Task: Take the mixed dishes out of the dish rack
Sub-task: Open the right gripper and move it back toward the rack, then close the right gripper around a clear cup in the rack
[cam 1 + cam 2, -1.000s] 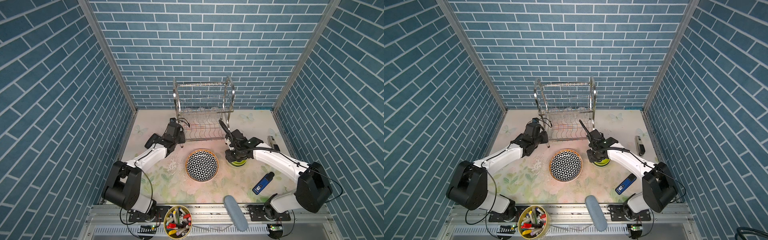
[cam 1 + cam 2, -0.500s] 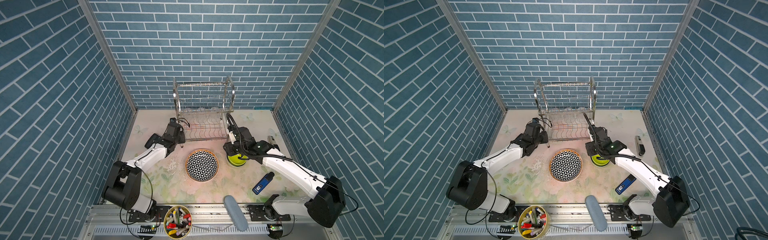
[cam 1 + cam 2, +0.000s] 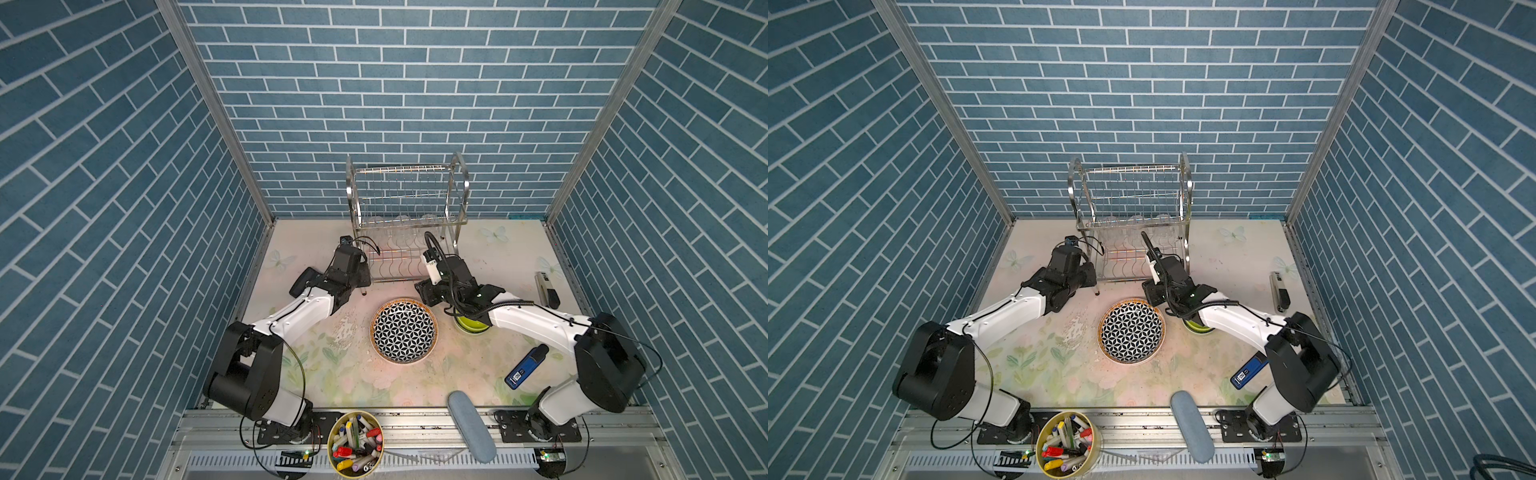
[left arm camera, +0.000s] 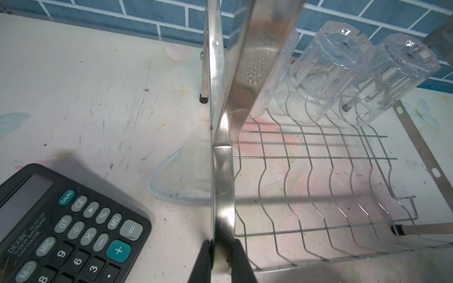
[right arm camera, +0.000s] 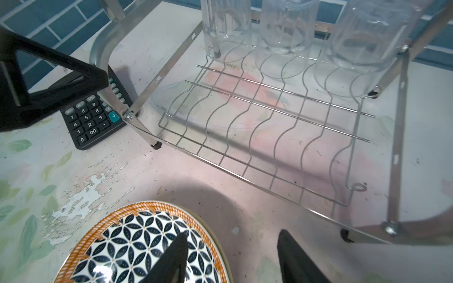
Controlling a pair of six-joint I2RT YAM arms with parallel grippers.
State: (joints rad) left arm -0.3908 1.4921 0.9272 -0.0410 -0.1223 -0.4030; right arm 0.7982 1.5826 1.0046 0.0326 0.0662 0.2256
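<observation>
Tabletop [image 3: 498, 257], twelve o'clock: racked glasses [image 4: 328, 68] look slippery, breakable; grasp mid-wall. Left gripper [image 4: 221, 245] pinches the rack [image 4: 247, 73], right gripper [image 5: 232, 234] gapes empty.

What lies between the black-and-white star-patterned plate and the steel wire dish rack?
Only bare table from plate to dish rack, the right wrist view shows; the open right gripper hangs above.

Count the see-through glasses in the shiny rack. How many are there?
3. All stand upside down in a row at the back of the dish rack's lower tier: left glass, middle glass, right glass. None seems hidden.
</observation>
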